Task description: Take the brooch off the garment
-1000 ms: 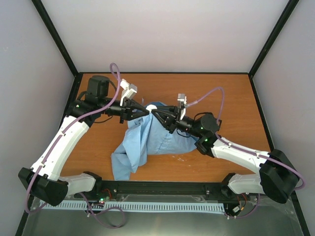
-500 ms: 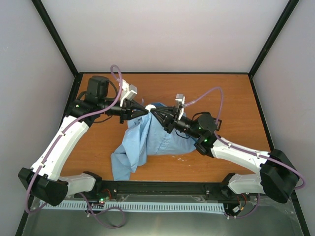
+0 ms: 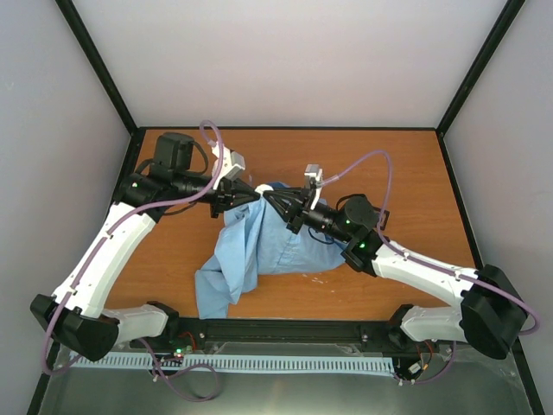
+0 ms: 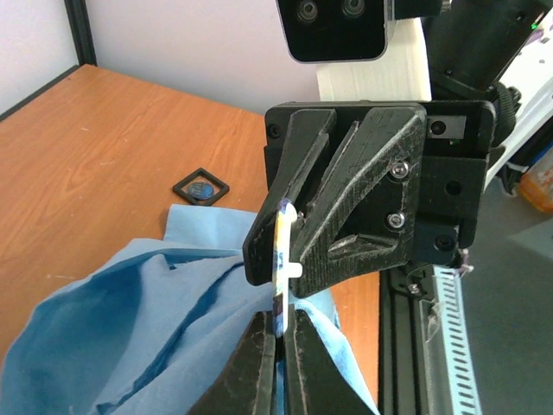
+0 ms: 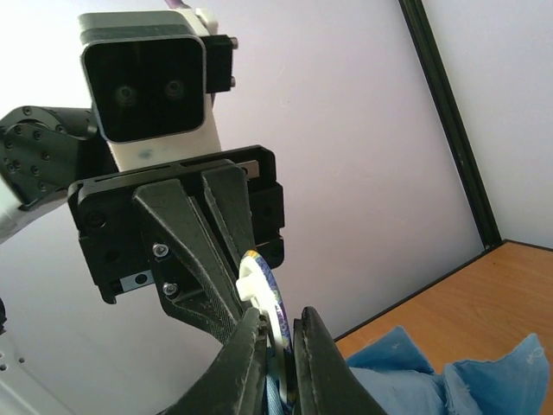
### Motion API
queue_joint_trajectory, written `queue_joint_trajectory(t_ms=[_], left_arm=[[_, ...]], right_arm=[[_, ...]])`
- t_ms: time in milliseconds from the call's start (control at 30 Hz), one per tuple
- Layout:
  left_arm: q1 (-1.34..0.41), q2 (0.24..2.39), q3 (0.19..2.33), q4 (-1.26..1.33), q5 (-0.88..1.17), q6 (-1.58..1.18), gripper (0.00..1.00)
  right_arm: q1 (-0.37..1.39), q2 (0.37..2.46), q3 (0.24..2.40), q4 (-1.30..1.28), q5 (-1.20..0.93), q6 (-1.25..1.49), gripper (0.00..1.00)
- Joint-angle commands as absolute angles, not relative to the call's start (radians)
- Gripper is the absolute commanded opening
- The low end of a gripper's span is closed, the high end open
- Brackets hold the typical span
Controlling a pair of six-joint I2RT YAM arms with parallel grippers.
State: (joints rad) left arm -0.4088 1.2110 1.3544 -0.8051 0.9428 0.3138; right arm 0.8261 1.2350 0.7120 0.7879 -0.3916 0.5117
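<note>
Top external: shows left gripper [image 3: 251,194] and right gripper [image 3: 271,199] nose to nose above the far middle of the table [image 3: 406,181]; shows shirt [image 3: 251,246], thin soft light blue cloth, hanging from that meeting point in long creased folds, lower part heaped on the wood toward the near edge; cannot pick out the brooch from up here.

Left wrist: looks along own matte black fingers [image 4: 255,367], pinched to a sliver on the brooch [image 4: 280,259]; catches it edge-on as a thin round disc, pale rim with blue flecks, small white stub on one side, raised above the cloth; shows the right claw's ribbed, layered plastic wedges right behind it, touching or almost.

Right wrist: same disc from the other side, lower edge sunk into the narrow gap of own fingers [image 5: 246,363], clamped as well, blue cloth bunched just below.

Also on the table, beyond the shirt and apart from it: small black square holder [image 4: 200,186] with a round blue centre, lying flat.

Surface: smooth orange-brown wood grain, faint scuffs; plain matte white walls [image 3: 285,60] on three sides, black frame bars [image 3: 95,60] in the corners; purple cables [image 3: 371,160] looping over both arms.
</note>
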Motion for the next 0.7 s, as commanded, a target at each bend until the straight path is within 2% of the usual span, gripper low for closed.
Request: queue_joint_trajectory(t_ms=[0, 467, 667], left_arm=[[-0.506, 1.224, 1.414, -0.868, 0.980, 0.422, 0.01], [-0.552, 1.250, 1.442, -0.912, 1.003, 0.434, 0.01], [-0.553, 1.259, 1.457, -0.897, 0.960, 0.420, 0.01]], right_arm=[[0.839, 1.236, 0.756, 0.692, -0.285, 0.513, 0.03], [0.853, 1.190, 0.776, 0.535, -0.132, 0.492, 0.03], [0.866, 1.193, 0.839, 0.422, -0.211, 0.408, 0.08]])
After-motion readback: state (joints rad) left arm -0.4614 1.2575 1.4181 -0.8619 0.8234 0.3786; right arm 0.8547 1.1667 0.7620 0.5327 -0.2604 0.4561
